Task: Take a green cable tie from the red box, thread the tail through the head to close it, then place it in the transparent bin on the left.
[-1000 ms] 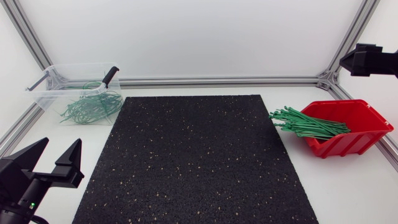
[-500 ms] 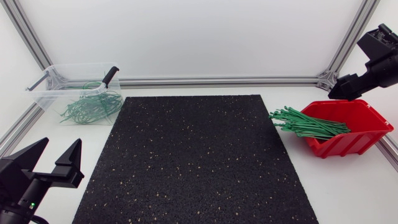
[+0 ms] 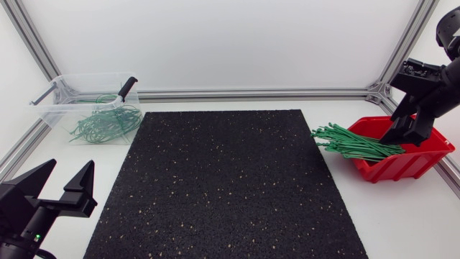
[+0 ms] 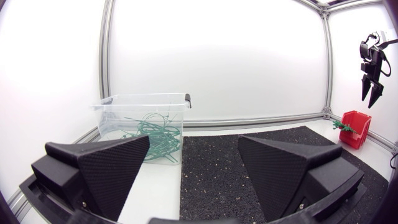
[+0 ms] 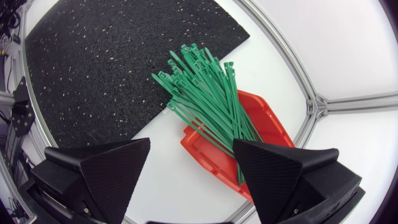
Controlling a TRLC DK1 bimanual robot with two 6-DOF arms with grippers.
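Note:
The red box [image 3: 402,167] sits at the table's right, tilted toward the mat. A bundle of straight green cable ties [image 3: 356,142] spills out of its open side. My right gripper [image 3: 398,139] hangs open just above the box, fingers pointing down. In the right wrist view the green cable ties [image 5: 208,102] and the red box [image 5: 273,127] lie ahead of its open fingers, and nothing is between them. The transparent bin [image 3: 90,75] at the far left holds several looped ties [image 3: 106,122]. My left gripper [image 3: 61,183] stands open and empty at the near left corner.
A black speckled mat [image 3: 226,183] covers the table's middle. A black handle sits on the bin's right rim. Aluminium frame rails [image 3: 251,93] run along the back and side edges. In the left wrist view the bin [image 4: 121,121] stands ahead.
My right arm has come down from the far right corner to just above the red box, turning its fingers downward. The left arm has stayed still.

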